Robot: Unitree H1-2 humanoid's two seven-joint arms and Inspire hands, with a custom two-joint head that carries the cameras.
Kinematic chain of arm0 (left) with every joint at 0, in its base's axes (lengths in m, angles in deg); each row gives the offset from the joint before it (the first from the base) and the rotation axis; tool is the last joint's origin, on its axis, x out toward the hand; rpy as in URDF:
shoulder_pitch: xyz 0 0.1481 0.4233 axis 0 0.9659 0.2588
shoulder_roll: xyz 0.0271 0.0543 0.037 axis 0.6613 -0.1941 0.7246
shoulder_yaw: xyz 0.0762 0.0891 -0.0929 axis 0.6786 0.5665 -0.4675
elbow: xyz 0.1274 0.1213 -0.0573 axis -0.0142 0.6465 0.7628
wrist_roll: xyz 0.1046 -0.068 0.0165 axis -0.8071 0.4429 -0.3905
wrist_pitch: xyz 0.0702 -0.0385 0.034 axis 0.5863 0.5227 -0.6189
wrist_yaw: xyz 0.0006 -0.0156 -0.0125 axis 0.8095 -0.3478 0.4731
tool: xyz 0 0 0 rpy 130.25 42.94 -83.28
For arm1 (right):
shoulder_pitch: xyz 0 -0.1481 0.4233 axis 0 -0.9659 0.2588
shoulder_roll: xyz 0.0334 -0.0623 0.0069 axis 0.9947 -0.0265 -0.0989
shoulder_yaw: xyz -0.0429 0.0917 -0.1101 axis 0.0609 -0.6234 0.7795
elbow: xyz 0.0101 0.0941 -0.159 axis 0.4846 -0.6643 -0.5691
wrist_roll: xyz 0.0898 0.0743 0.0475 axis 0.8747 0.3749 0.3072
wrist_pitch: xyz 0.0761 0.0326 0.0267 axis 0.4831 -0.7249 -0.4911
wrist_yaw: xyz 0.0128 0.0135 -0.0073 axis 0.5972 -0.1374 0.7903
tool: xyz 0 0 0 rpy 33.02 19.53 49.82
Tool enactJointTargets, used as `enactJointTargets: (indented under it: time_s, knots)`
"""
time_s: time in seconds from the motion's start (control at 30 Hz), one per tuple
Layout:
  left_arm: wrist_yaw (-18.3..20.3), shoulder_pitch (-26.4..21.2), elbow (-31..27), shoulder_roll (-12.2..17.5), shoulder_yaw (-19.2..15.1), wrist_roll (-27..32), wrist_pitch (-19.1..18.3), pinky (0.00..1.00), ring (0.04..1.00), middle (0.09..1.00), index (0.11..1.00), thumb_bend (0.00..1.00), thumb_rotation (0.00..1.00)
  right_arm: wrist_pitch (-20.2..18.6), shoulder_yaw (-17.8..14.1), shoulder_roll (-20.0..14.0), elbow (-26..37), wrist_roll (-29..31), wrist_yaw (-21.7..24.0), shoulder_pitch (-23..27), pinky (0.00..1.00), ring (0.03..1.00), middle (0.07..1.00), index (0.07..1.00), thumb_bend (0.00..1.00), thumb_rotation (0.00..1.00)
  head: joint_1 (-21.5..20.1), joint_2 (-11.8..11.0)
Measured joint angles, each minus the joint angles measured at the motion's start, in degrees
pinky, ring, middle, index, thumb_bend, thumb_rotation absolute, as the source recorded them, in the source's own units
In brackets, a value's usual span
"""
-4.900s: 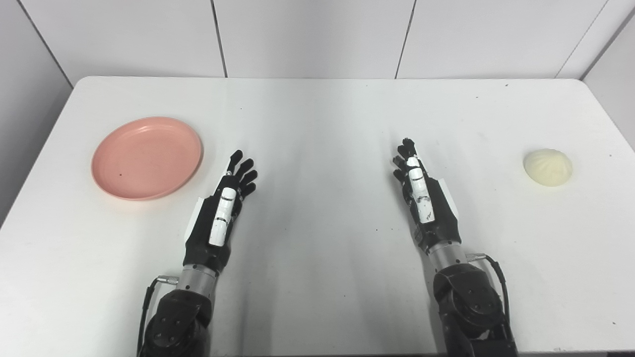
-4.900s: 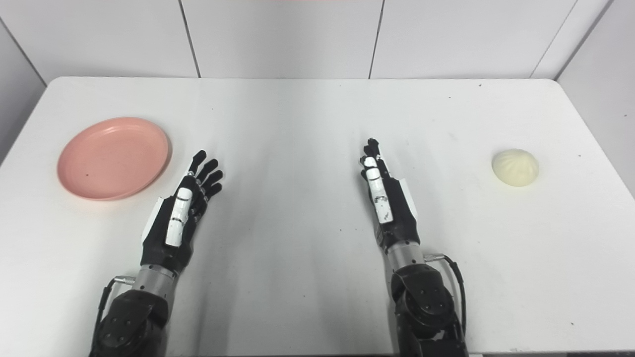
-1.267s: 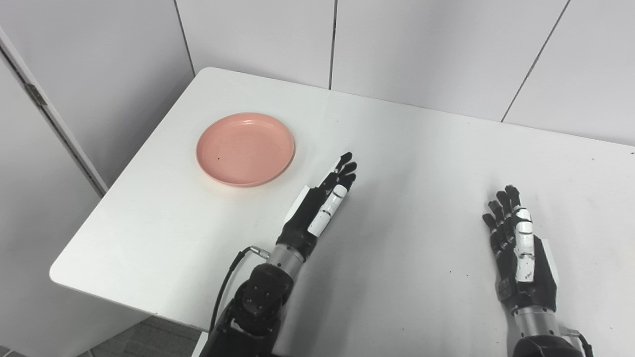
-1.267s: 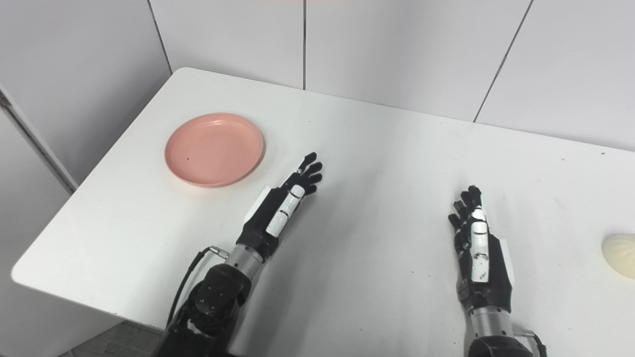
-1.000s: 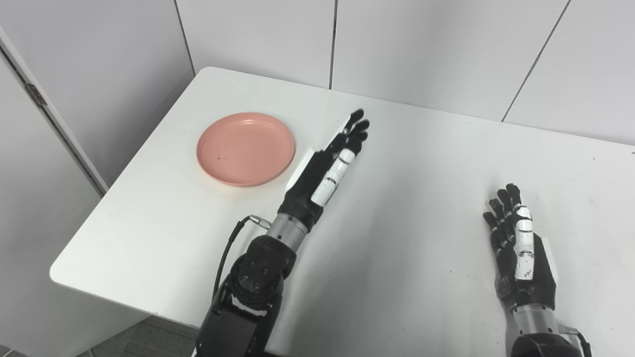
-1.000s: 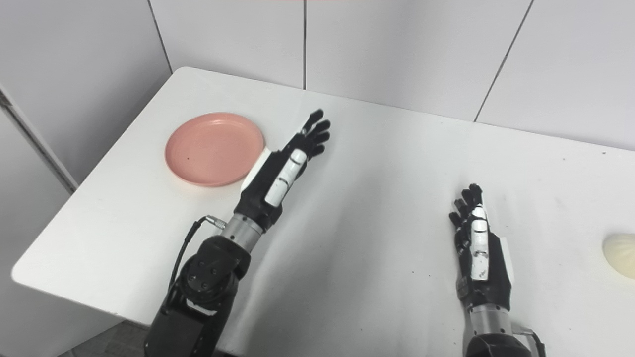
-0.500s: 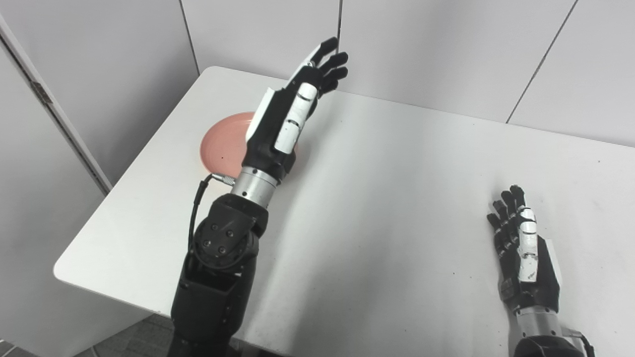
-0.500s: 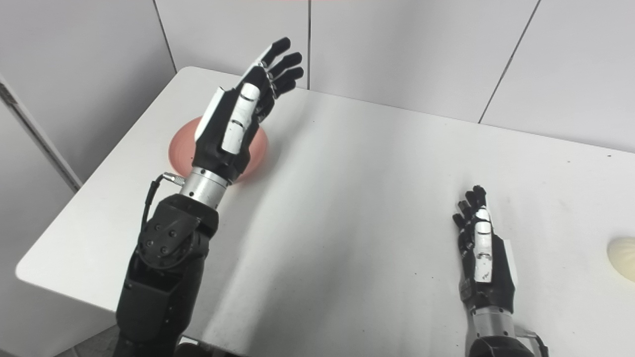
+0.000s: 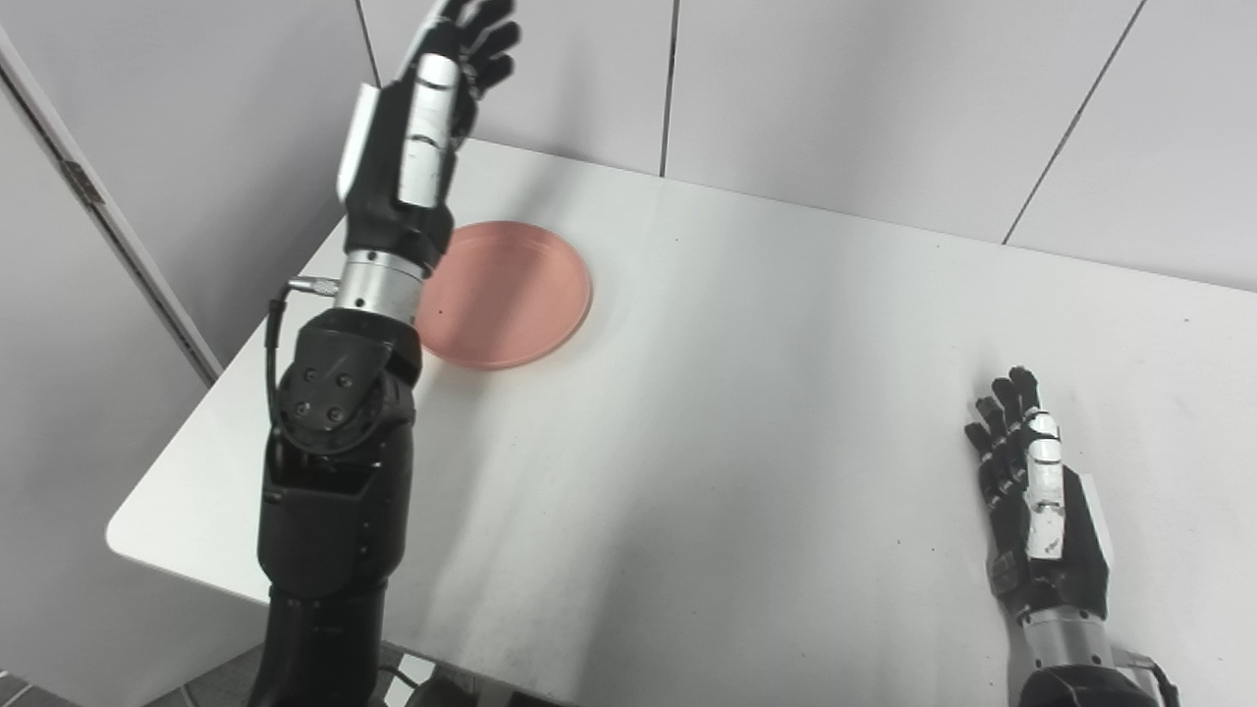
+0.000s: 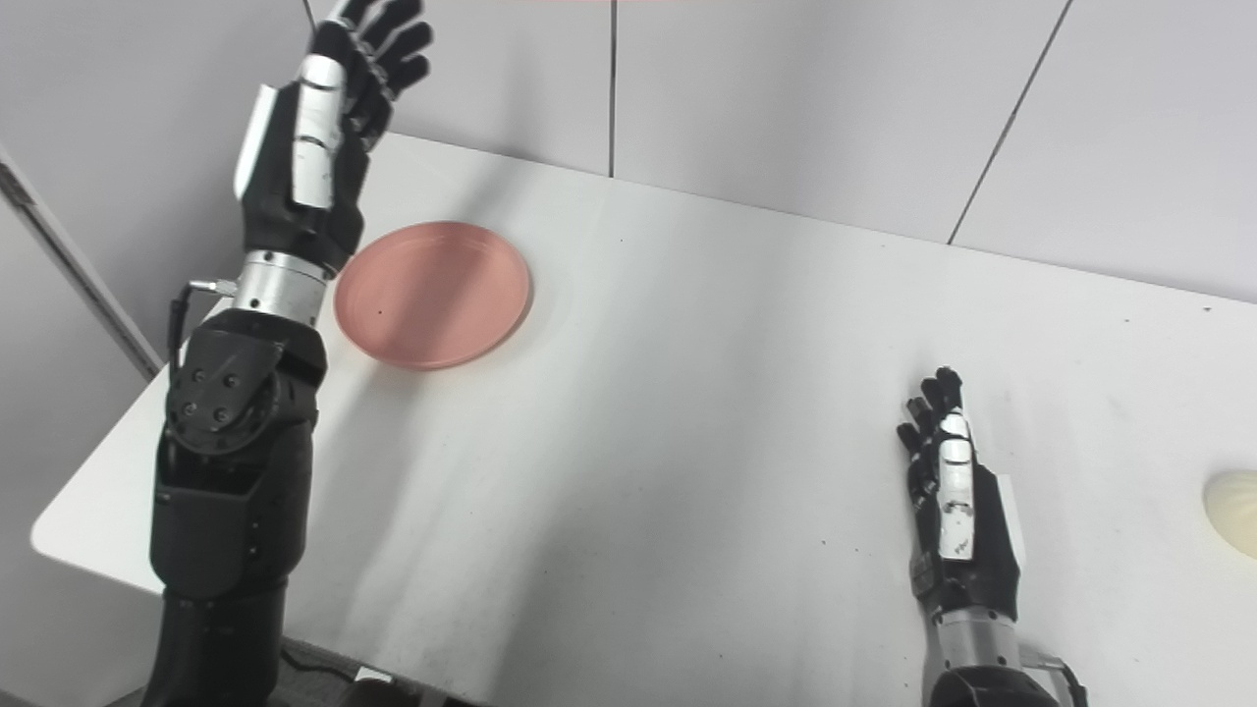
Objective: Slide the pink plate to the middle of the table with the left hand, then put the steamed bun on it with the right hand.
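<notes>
The pink plate (image 9: 511, 293) lies empty near the table's far left corner. My left hand (image 9: 412, 147) is raised high above the table, to the left of the plate and in front of the wall, open with its fingers spread and holding nothing. Its forearm hides the plate's left rim. My right hand (image 9: 1036, 501) rests open and flat on the table at the near right. The pale steamed bun (image 10: 1233, 513) sits on the table at the far right edge of the right eye view, cut by the frame; it is out of the left eye view.
The white table (image 9: 746, 393) has its left edge and rounded near-left corner (image 9: 123, 535) in view, with floor below. Grey wall panels (image 9: 835, 98) stand behind the table and along its left side.
My left arm has swung up and to the left, from over the plate to high beside it, uncovering most of the plate. The right hand, plate and bun have stayed put.
</notes>
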State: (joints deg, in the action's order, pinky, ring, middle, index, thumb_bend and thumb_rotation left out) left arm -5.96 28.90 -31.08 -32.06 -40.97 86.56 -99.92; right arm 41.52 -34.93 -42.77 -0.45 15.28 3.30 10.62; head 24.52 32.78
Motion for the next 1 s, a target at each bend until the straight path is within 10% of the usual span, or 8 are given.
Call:
enactJointTargets:
  time_s: [1.0]
  knots:
    - [-1.44,0.76,18.37,5.27,-8.34,9.77,3.17,0.87,0.885,0.901,0.898,0.51,1.0,-0.01,-0.18,-0.23,-0.02,1.42,0.2,0.09,1.0,1.0,1.0,1.0,0.19,1.0,0.7,0.7]
